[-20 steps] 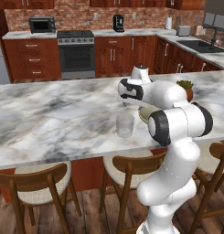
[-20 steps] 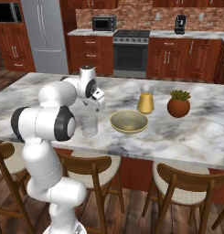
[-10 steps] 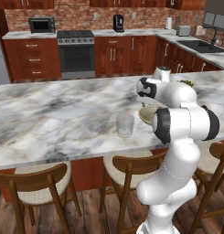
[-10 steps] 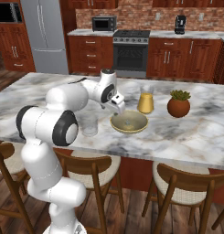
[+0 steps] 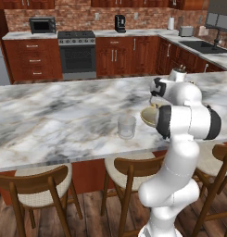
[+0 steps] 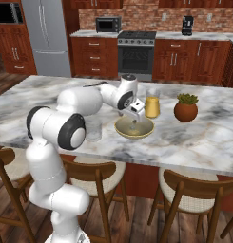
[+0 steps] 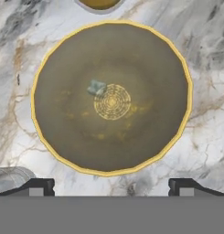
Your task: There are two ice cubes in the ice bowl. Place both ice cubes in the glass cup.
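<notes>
The dull yellow-olive ice bowl (image 7: 145,114) lies straight below my hand on the marble counter, with one pale ice cube (image 7: 96,87) just left of its centre. My gripper (image 7: 111,187) hangs open above the bowl, and nothing is between its wide-apart fingertips (image 7: 38,186). From the bases, the gripper (image 6: 135,115) hovers over the bowl (image 6: 122,131), and the clear glass cup (image 5: 126,126) stands to its left. In the left base view my arm hides part of the bowl (image 5: 146,115) below the gripper (image 5: 153,101). The cup's rim (image 7: 8,176) also shows at the hand view's lower left.
A yellow jar (image 6: 152,107) stands just behind the bowl, and a brown pot with a green plant (image 6: 185,108) sits to its right. Wooden stools (image 6: 194,194) line the near edge of the counter. The marble counter (image 5: 54,115) stretches away to the left of the cup.
My arm has swung right from above the glass cup to above the ice bowl. The gripper has stayed open.
</notes>
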Controlling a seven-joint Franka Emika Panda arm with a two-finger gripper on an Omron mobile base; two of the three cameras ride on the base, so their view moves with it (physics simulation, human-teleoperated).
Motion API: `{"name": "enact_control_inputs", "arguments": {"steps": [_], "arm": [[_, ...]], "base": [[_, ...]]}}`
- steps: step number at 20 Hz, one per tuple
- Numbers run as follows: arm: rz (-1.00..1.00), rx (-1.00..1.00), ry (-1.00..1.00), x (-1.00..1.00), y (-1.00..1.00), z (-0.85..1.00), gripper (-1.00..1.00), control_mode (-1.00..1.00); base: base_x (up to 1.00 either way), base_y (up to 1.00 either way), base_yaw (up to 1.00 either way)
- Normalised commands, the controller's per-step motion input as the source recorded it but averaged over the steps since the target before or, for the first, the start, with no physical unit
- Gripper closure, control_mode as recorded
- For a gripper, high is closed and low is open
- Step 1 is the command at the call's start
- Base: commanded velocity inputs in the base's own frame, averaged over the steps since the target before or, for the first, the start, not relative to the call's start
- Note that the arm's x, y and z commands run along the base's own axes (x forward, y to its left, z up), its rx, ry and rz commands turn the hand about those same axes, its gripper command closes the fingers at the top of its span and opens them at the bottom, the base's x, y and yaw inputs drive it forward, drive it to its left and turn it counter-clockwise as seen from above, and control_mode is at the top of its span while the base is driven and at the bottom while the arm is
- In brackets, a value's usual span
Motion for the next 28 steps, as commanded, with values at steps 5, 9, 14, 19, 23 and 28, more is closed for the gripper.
{"name": "enact_control_inputs", "arguments": {"steps": [5, 9, 14, 19, 23, 28], "arm": [[0.00, 0.00, 0.06, 0.20, -0.01, -0.30, -1.00, -1.00], [0.00, 0.00, 0.06, 0.29, 0.00, -0.33, -1.00, -1.00], [0.00, 0.00, 0.06, 0.26, -0.01, -0.31, -1.00, -1.00], [0.00, 0.00, 0.05, 0.19, -0.03, -0.35, -1.00, -1.00], [0.00, 0.00, 0.02, 0.26, 0.00, -0.37, -1.00, -1.00], [0.00, 0.00, 0.00, 0.35, -0.04, -0.27, -1.00, -1.00]], "base": [[0.00, 0.00, 0.00], [0.00, 0.00, 0.00], [0.00, 0.00, 0.00], [0.00, 0.00, 0.00], [0.00, 0.00, 0.00], [0.00, 0.00, 0.00]]}}
